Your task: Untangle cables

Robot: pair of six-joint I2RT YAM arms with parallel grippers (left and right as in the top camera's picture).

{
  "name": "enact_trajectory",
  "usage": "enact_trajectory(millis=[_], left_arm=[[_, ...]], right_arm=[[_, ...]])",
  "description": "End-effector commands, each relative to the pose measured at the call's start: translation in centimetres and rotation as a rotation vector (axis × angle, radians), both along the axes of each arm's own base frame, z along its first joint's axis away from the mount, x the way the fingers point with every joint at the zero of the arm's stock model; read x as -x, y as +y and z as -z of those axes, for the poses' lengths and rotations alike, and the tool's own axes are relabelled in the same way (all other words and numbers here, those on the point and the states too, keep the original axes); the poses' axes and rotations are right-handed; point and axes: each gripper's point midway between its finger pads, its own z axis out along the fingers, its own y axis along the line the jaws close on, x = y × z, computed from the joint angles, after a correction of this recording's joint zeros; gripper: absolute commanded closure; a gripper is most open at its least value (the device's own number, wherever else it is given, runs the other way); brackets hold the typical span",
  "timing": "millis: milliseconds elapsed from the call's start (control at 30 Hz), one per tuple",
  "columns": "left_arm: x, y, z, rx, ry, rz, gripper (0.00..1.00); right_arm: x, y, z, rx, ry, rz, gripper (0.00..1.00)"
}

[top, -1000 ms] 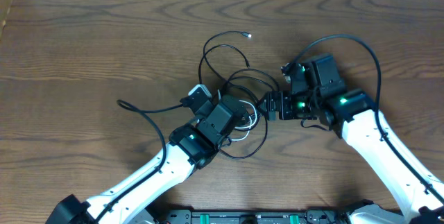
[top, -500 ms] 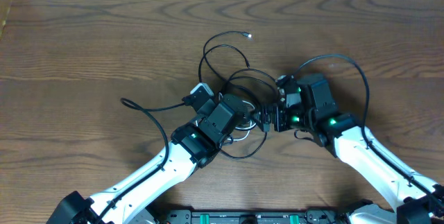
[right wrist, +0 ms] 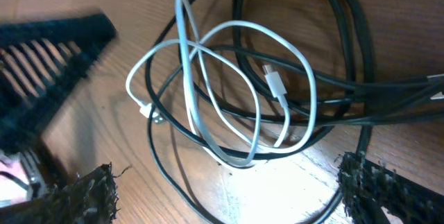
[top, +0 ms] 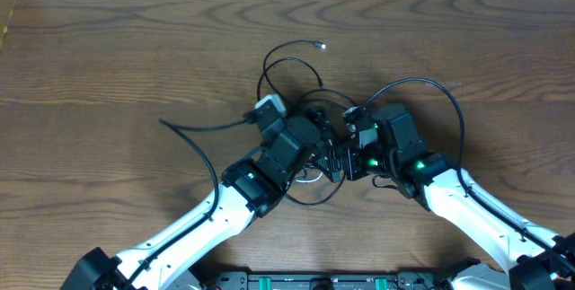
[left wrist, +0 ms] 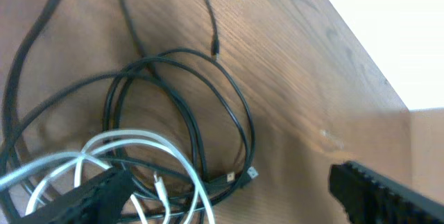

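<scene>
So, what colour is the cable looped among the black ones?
The cable is white, clearest in right wrist view.

Left arm (top: 198, 223) reaches in from lower left, right arm (top: 476, 209) from lower right, wrists angled toward each other. Left gripper (left wrist: 236, 203) jaws spread wide, holding nothing. Right gripper (right wrist: 236, 196) also spread wide, holding nothing. In the overhead view, both grippers sit close together, nearly tip to tip.
</scene>
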Motion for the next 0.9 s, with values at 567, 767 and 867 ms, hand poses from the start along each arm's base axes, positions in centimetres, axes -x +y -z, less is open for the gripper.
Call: enact_trajectory(millis=[567, 767, 867], left_arm=[[1.1, 8.6, -11.1, -0.284, -0.344, -0.019, 0.03], [1.7, 9.1, -9.0, -0.345, -0.27, 0.003, 0.03], [1.9, 9.3, -8.6, -0.36, -0.251, 0.009, 0.03]], right_arm=[[-3.2, 2.9, 2.9, -0.005, -0.094, -0.011, 0.01], [-3.2, 3.9, 4.6, 0.017, -0.06, -0.034, 0.03], [-3.4, 3.8, 5.1, 0.028, -0.054, -0.027, 0.1]])
